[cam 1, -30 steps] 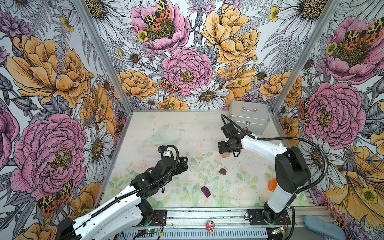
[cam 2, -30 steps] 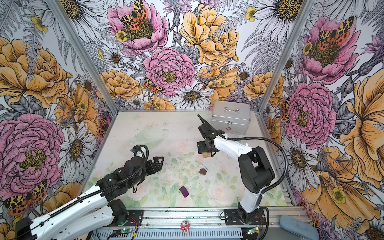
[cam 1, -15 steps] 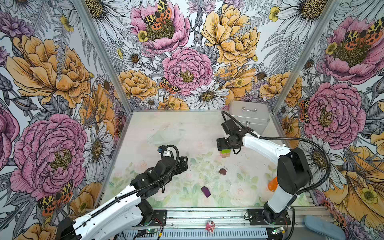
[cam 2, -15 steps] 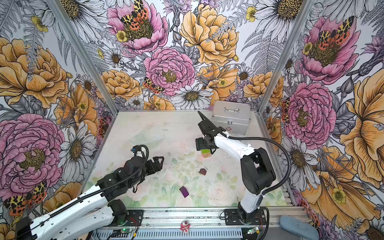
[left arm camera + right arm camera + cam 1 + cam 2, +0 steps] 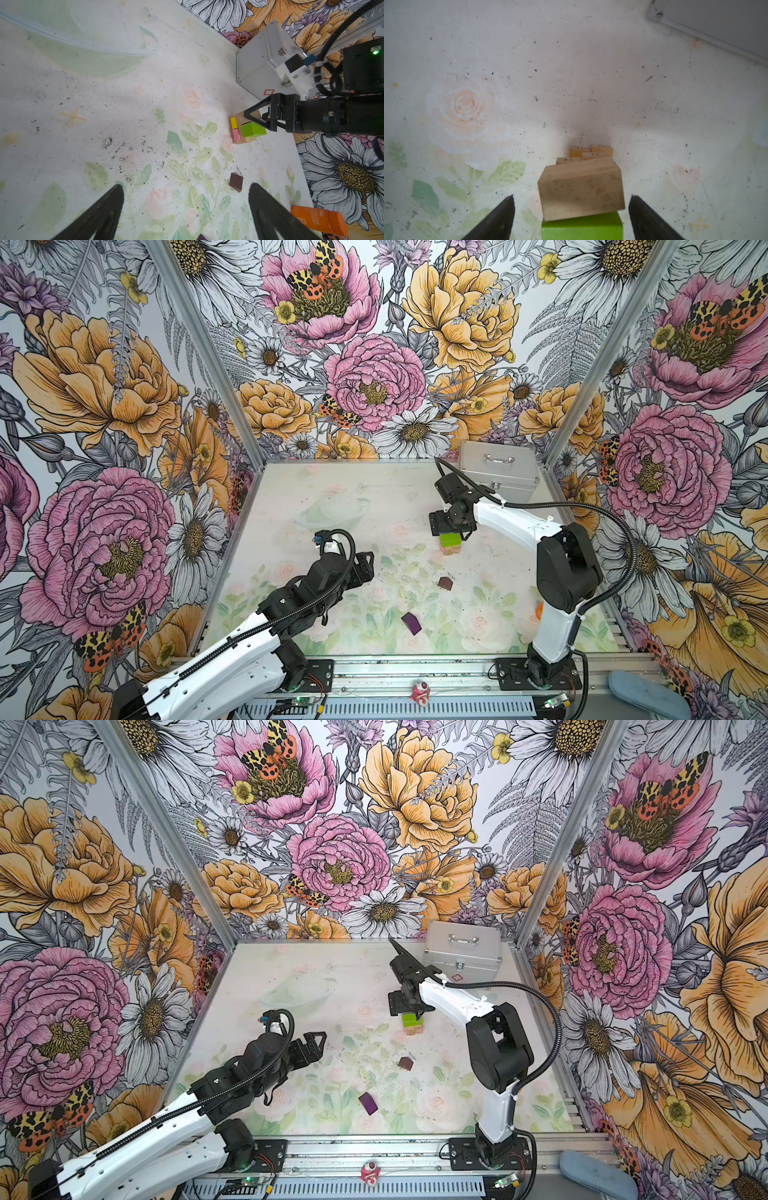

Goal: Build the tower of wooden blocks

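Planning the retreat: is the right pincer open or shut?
Open: the right pincer has fingers apart, clear of the lime-green block and tan block between them.

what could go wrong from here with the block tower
1. The open right gripper straddles the top of the small wooden block tower. Lifting off crookedly could clip the lime-green wooden block on top and shift the layers.
2. The loose dark-brown wooden block lies in front of the tower, so a sweeping reach for it might bump the stack.
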Motion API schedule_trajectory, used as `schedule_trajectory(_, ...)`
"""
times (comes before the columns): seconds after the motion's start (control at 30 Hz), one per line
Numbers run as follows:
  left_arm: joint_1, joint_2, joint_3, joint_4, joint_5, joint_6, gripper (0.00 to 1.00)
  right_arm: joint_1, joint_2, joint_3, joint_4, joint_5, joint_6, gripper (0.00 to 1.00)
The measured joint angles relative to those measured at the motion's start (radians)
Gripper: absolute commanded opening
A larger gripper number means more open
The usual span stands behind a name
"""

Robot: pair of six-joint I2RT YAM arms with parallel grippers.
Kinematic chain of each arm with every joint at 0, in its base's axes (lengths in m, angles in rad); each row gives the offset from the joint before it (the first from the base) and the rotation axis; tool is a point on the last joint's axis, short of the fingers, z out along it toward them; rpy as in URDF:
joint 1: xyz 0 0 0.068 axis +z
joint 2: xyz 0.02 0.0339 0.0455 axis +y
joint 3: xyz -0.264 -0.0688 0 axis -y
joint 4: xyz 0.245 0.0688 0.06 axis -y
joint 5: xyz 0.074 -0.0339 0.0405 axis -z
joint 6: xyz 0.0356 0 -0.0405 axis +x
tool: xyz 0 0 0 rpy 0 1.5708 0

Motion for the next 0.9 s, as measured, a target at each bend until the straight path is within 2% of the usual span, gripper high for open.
schedule_trajectory(0.37, 0.023, -0.013, 0.0, 0.0, 0.0, 0.011, 0.95, -0.005, 0.034, 0.028, -0.009, 0.0, -0.019, 0.84)
schedule_trajectory(0.57, 0.029, -0.013, 0.0, 0.0, 0.002, 0.011, 0.95, -0.006, 0.056, 0.041, -0.022, 0.0, -0.029, 0.78)
schedule_trajectory(0.73, 0.04, -0.011, 0.0, 0.0, 0.004, 0.011, 0.95, -0.014, 0.069, 0.049, -0.024, 0.0, -0.04, 0.7)
schedule_trajectory(0.9, 0.044, -0.002, 0.0, 0.002, 0.005, 0.011, 0.95, -0.02, 0.074, 0.058, -0.024, 0.0, -0.047, 0.57)
